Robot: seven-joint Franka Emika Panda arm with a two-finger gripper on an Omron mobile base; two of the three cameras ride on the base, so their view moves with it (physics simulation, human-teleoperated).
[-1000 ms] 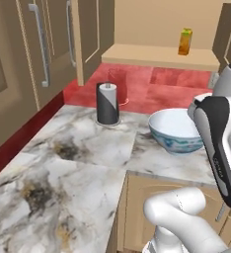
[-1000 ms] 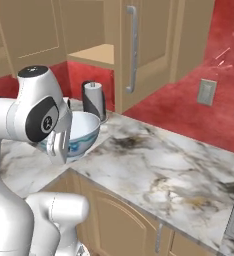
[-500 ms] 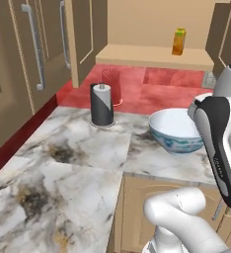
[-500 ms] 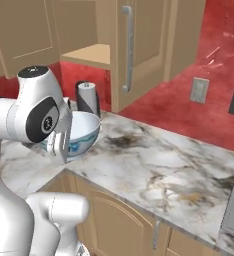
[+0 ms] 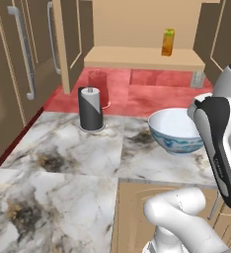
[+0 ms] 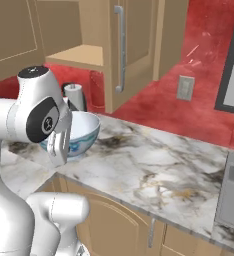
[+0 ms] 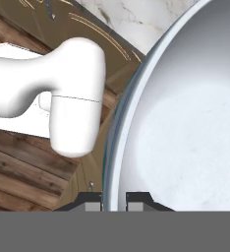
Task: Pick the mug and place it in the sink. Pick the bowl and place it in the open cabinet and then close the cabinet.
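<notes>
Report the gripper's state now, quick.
Gripper: closed on the rim of the bowl, holding it.

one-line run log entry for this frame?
phase: carrying bowl | gripper: shut on bowl rim | cabinet: open, orange bottle on shelf | paper towel roll: upright on counter

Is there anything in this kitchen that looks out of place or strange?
Nothing looks spilled or broken. The bowl is upright with the claw pinched on its rim. The cabinet stands open with a small yellow bottle on its shelf. A paper towel roll stands upright on the counter.
</notes>
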